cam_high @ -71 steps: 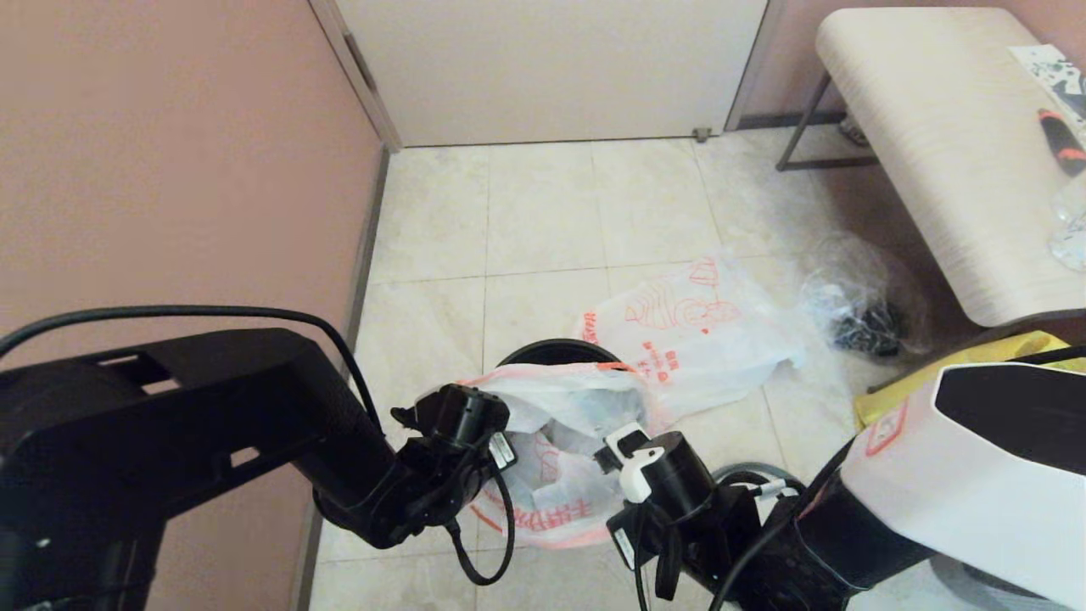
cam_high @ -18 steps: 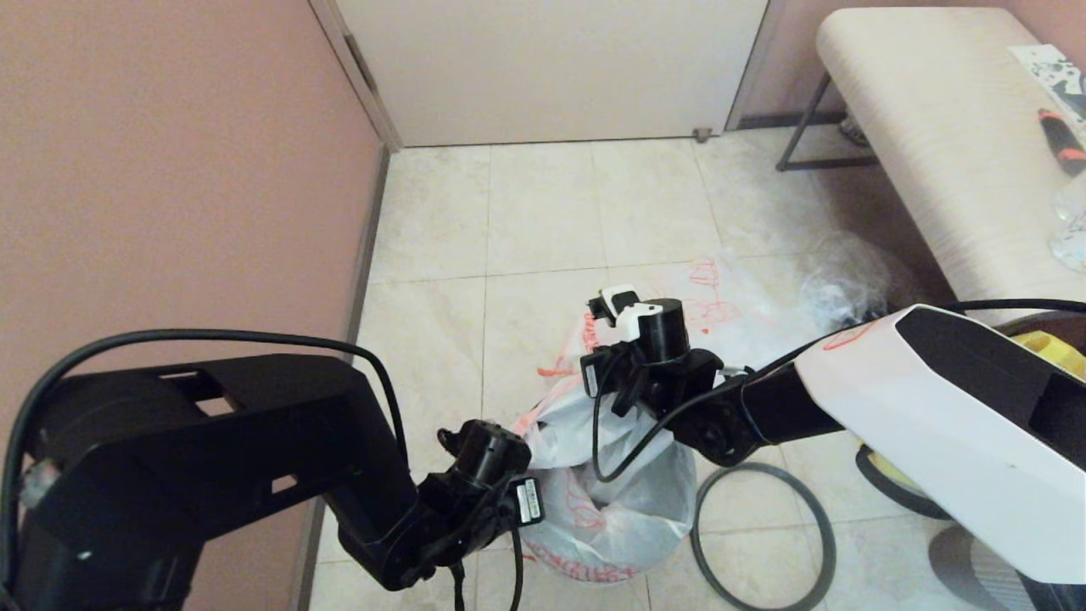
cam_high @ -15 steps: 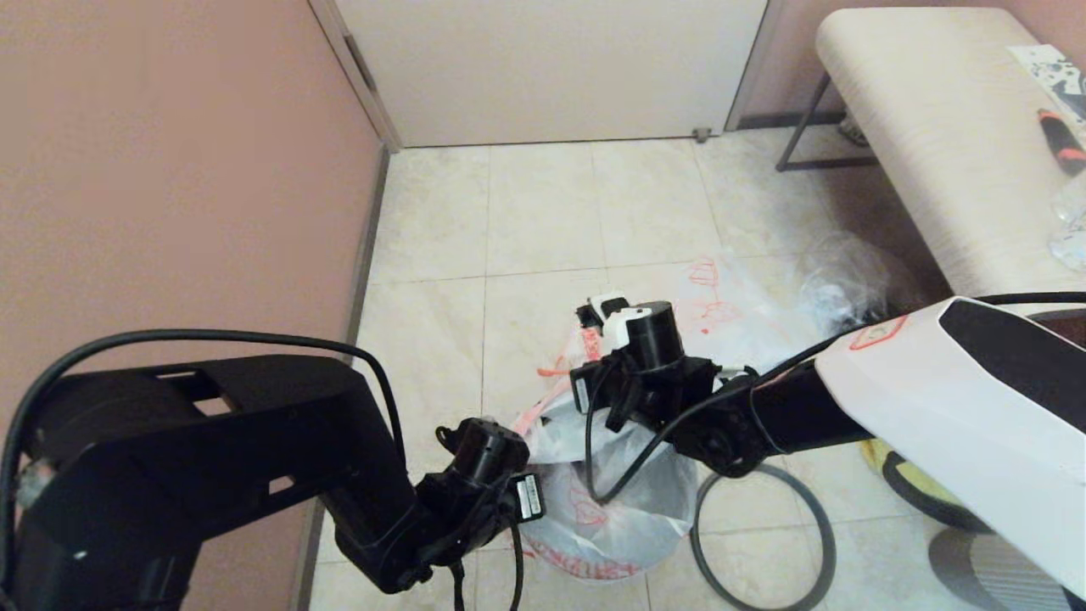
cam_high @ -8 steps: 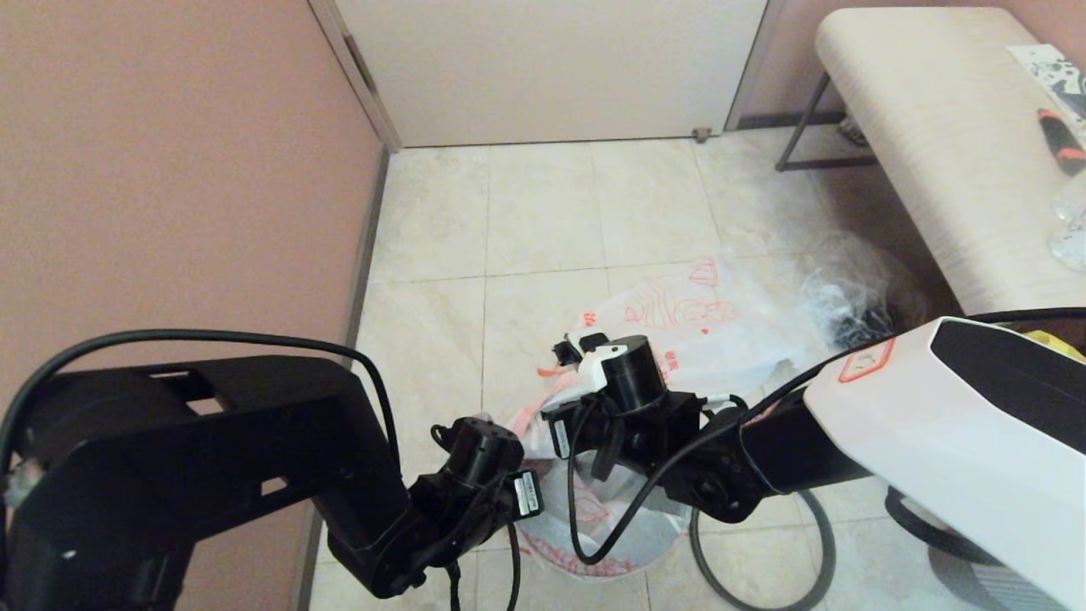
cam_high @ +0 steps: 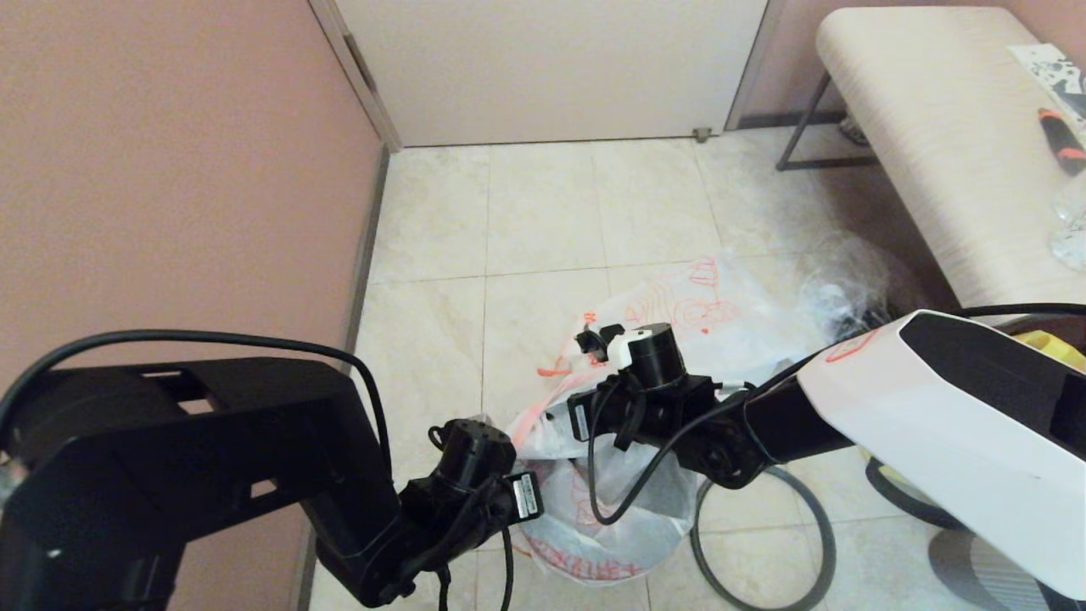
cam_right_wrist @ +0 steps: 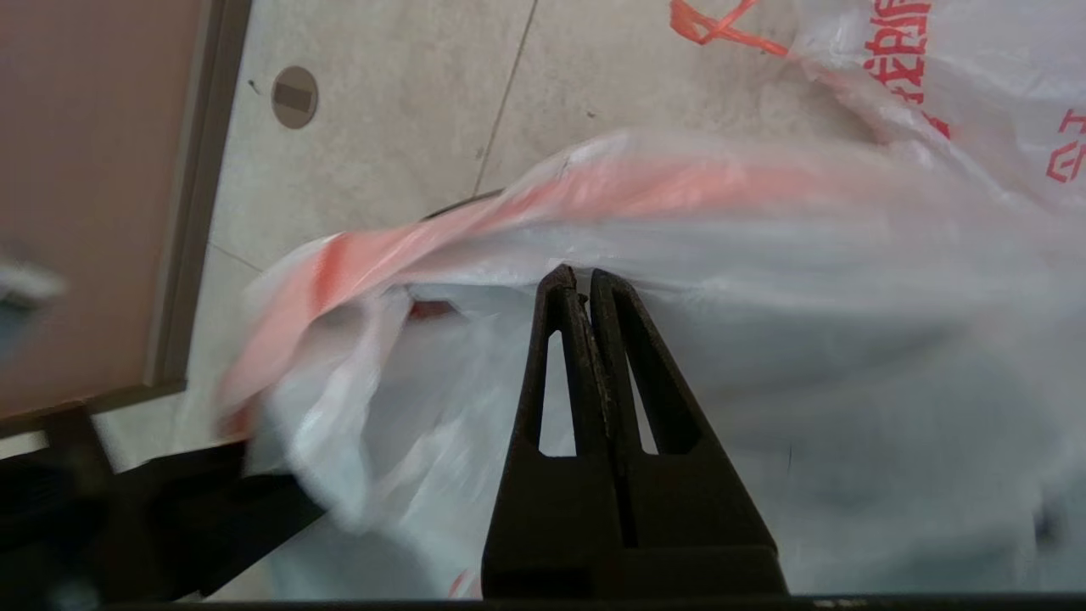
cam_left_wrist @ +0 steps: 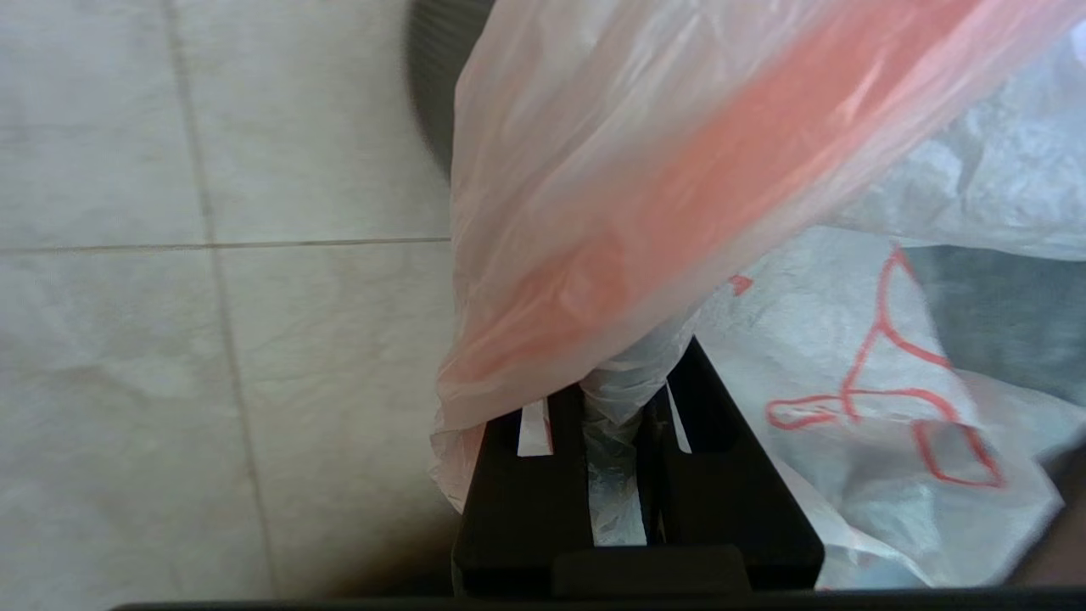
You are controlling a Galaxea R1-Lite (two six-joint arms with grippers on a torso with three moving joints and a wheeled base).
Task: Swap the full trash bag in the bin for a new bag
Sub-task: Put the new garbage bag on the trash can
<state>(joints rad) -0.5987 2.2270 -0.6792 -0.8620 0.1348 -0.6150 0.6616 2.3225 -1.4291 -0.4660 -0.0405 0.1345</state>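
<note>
Left gripper (cam_left_wrist: 612,399): closed down on a bunched twist of the new bag (cam_left_wrist: 679,195); the film runs between the two black fingers and fans out beyond them, its orange-red band across the top.
Right gripper (cam_right_wrist: 585,284): fingers pressed together with no gap, tips against the same bag's upper edge just under the orange band; whether any film is pinched between them cannot be made out, since the plastic is blurred there.
New bag, place: stretched between the two grippers over the bin, its body hanging down below them (cam_high: 594,501).
Bin (cam_left_wrist: 433,85): almost wholly covered by the bag; only a dark curved sliver of wall shows in the left wrist view, and the head view shows none of it for certain.
Rim hoop (cam_high: 764,543): dark grey ring lying flat on the floor tiles just right of the bag, partly crossed by the right arm.
Full trash bag (cam_high: 721,322): on the floor beyond the right gripper, near the bench (cam_high: 933,144); its near part is hidden behind the wrist, and its contents are hard to make out.
Head view only: the hoop, the bench, a clear bag (cam_high: 848,288) beside the full one.
Wrist views only: the fingers themselves; the head view hides both pairs behind the wrists.
</note>
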